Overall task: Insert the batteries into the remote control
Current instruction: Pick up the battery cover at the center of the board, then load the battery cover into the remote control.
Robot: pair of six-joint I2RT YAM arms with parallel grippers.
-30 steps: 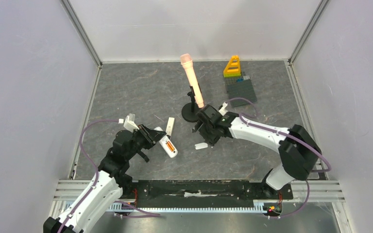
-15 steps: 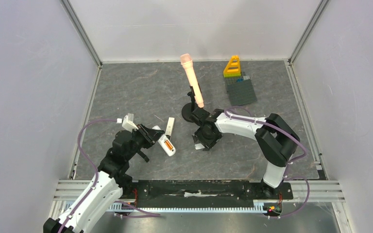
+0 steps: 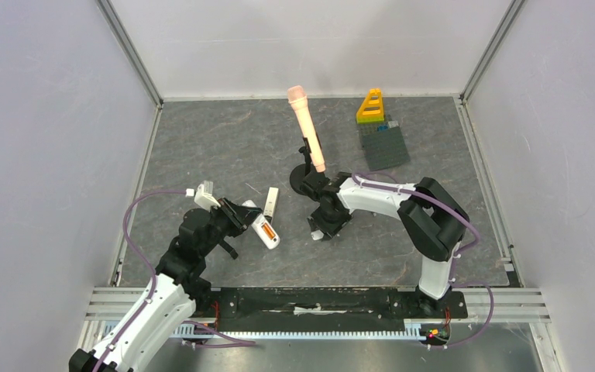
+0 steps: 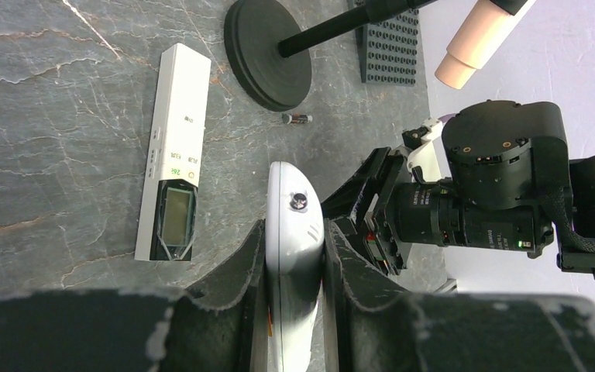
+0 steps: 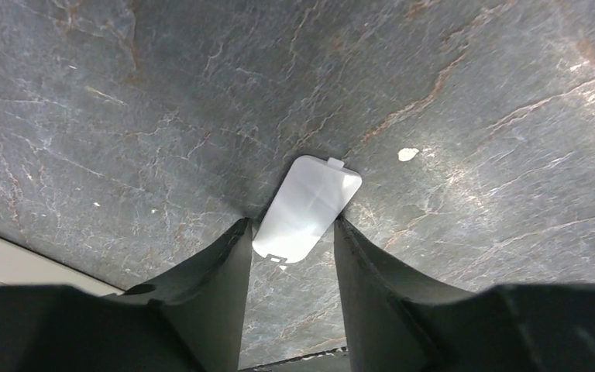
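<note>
My left gripper (image 4: 294, 225) is shut on the white remote control (image 4: 294, 201) and holds it on edge well above the table. From above, an orange battery (image 3: 268, 232) shows in the remote's (image 3: 266, 231) open compartment. A dark grey battery (image 4: 296, 118) lies by the round stand base. My right gripper (image 5: 290, 225) points down over a small white battery cover (image 5: 307, 208) that lies flat on the table. Its jaws stand close on either side of the cover's near end, and I see no firm grip. From above, the right gripper (image 3: 325, 223) hides part of the cover.
A second slim white device with a screen (image 4: 174, 155) lies behind the remote. A pink microphone (image 3: 307, 128) leans on a black stand with a round base (image 3: 302, 182). A dark studded plate (image 3: 383, 143) and a yellow piece (image 3: 370, 106) sit at the back right.
The right arm has folded in and its gripper has come down over the white cover, jaws narrowing around it. The left gripper and the remote have stayed put.
</note>
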